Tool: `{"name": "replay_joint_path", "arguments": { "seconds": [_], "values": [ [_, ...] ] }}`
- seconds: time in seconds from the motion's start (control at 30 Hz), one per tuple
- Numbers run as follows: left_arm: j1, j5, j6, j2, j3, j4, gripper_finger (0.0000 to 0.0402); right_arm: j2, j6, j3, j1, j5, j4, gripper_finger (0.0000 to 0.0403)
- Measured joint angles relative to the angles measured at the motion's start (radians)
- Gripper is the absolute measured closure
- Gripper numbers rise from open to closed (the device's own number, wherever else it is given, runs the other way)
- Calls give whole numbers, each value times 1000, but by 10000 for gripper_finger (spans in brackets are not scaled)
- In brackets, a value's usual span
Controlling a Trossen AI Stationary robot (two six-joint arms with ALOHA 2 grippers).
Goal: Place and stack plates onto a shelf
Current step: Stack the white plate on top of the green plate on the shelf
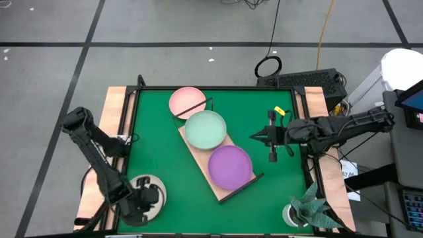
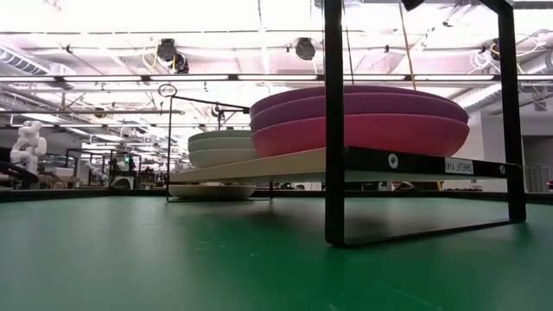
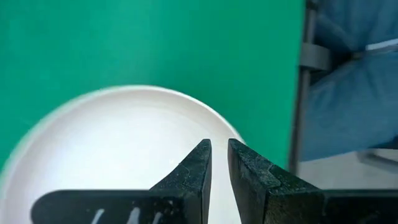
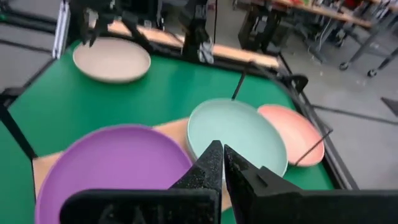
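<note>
The shelf [image 1: 198,149] lies slantwise mid-table and carries two stacks. A purple plate [image 1: 230,166] tops one; in the low view a second purple [image 2: 359,108] and a magenta plate [image 2: 363,134] sit under it. A mint plate [image 1: 205,129] tops the other stack [image 2: 223,145]. A salmon plate [image 1: 187,102] rests on the mat at the shelf's far end. A beige plate [image 1: 149,185] sits at the near-left corner, and my left gripper [image 3: 219,149] points down over its rim, slightly open. My right gripper [image 1: 252,137], shut, hovers right of the shelf. My left gripper points straight down at the beige plate's rim [image 3: 233,127] with slightly open fingers; whether the tips touch the plate I cannot tell. The plate lies flat on the mat.
A potted plant [image 1: 310,210] stands at the near-right corner. A small yellow object [image 1: 279,111] is fixed to my right gripper. A black frame [image 1: 135,99] and wooden strips border the green mat [image 1: 165,158]. Open mat lies between the beige plate and the shelf.
</note>
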Motion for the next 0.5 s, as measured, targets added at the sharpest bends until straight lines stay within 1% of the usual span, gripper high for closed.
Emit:
{"name": "replay_joint_path", "arguments": {
  "seconds": [0.1, 0.23, 0.37, 0.5],
  "values": [
    [-49, -32, -67, 0, 0, 26, 336, -7, -19, 0, 0, 1, 29, 403],
    [-94, -105, -109, 18, 0, 54, 310, -10, -39, 0, -1, 1, 59, 403],
    [-124, -110, -175, 65, 0, 63, 270, -10, -44, 0, -1, 1, 60, 403],
    [-150, -106, -186, 123, 0, 119, 221, -10, -67, 0, -1, 2, 60, 403]
  ]
}}
